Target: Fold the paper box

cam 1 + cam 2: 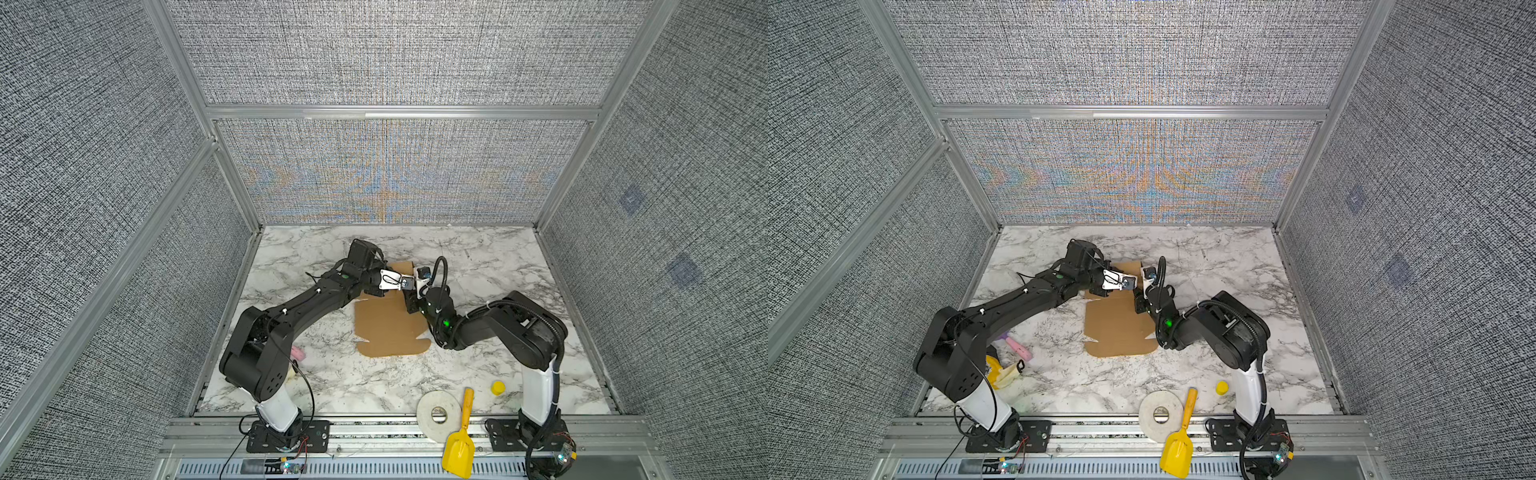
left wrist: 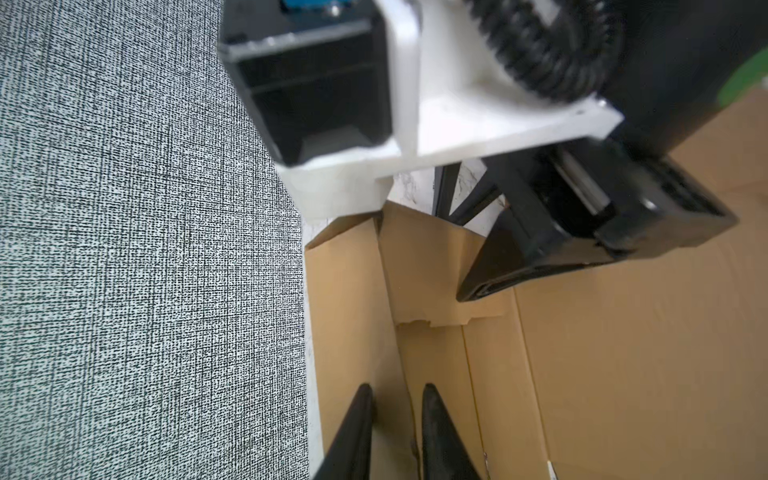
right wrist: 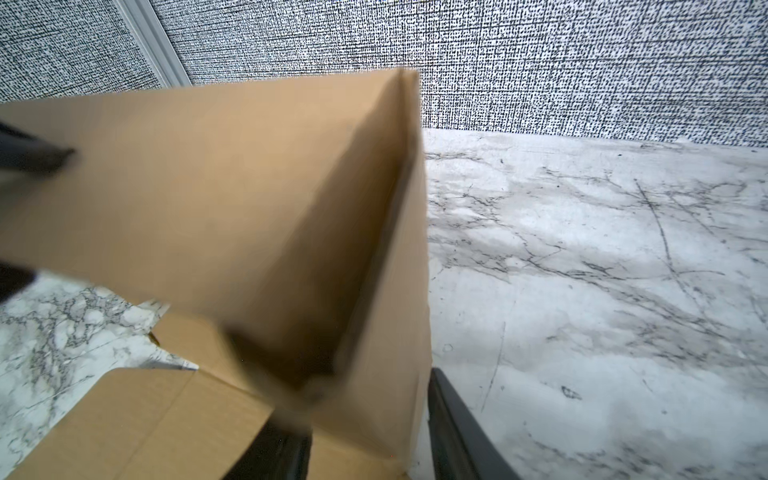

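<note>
The paper box [image 1: 388,328] lies mid-table [image 1: 490,266], its near half flat and its far end folded up. Left tool [image 2: 395,392]: jaws narrow, pinching the raised far wall. Right tool [image 3: 365,419]: jaws straddle the upright side flap, one finger inside, one outside. Cannot tell whether they clamp it.

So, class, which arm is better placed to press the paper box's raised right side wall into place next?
Right, I'd judge. The right gripper straddles that upright side wall, one finger on each face. The left gripper sits at the far wall of the paper box, apparently steadying it.
</note>
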You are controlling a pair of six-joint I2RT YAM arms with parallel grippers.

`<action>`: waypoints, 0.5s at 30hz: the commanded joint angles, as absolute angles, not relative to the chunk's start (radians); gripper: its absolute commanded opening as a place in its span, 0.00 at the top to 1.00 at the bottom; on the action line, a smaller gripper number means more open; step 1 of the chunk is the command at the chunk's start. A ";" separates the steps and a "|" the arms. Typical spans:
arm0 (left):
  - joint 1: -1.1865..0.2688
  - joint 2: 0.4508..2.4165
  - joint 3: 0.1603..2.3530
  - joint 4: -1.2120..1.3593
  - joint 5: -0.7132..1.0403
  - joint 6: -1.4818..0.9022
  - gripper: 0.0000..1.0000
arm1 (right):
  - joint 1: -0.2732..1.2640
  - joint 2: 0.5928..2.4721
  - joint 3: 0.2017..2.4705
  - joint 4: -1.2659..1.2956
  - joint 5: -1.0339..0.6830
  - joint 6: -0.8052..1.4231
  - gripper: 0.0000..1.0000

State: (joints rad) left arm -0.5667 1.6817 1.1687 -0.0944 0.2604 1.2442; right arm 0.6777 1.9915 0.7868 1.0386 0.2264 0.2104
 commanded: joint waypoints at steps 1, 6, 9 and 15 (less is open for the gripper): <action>-0.568 1.688 1.169 -0.151 0.267 1.226 0.77 | 0.662 1.986 0.805 1.054 0.207 0.209 0.55; -0.566 1.691 1.179 -0.133 0.250 1.213 0.77 | 0.655 1.999 0.819 1.047 0.185 0.223 0.62; -0.566 1.694 1.190 -0.136 0.255 1.205 0.77 | 0.656 1.998 0.831 1.039 0.170 0.229 0.63; -0.561 1.702 1.192 -0.101 0.236 1.174 0.76 | 0.654 2.003 0.862 1.000 0.143 0.225 0.60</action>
